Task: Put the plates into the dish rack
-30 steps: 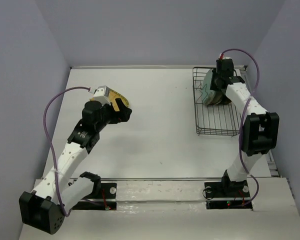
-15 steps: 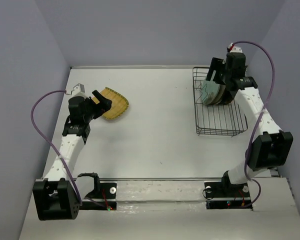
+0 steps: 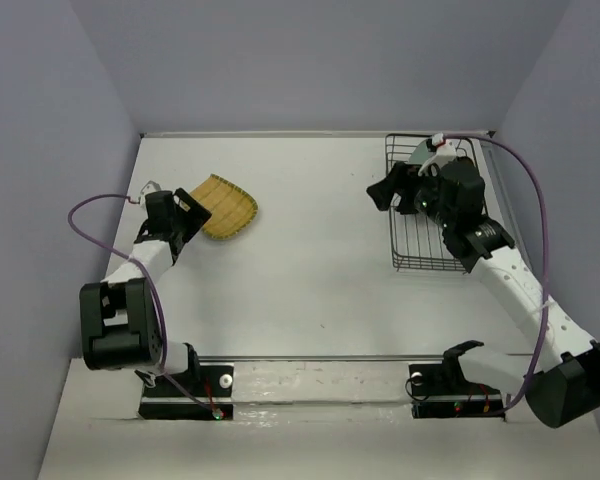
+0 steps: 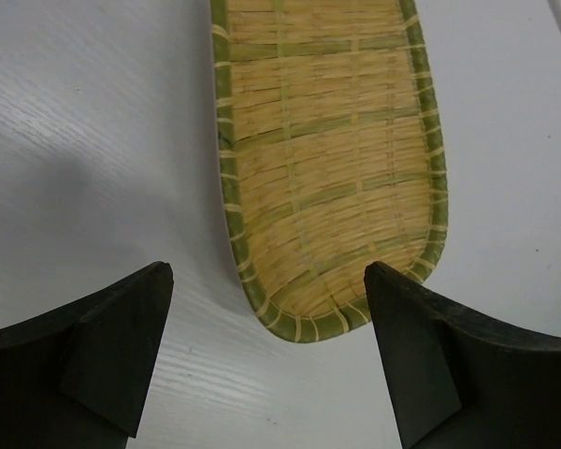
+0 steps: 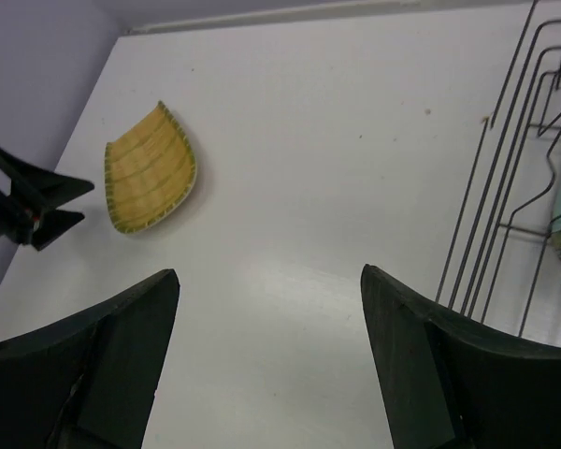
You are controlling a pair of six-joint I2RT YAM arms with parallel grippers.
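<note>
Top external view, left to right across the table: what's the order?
left gripper → yellow woven plate → right gripper → dish rack

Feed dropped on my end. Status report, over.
Left gripper open, facing yellow plate. Right gripper open, empty, beside dish rack. Plate flat on table, not racked. Path clear.
</note>
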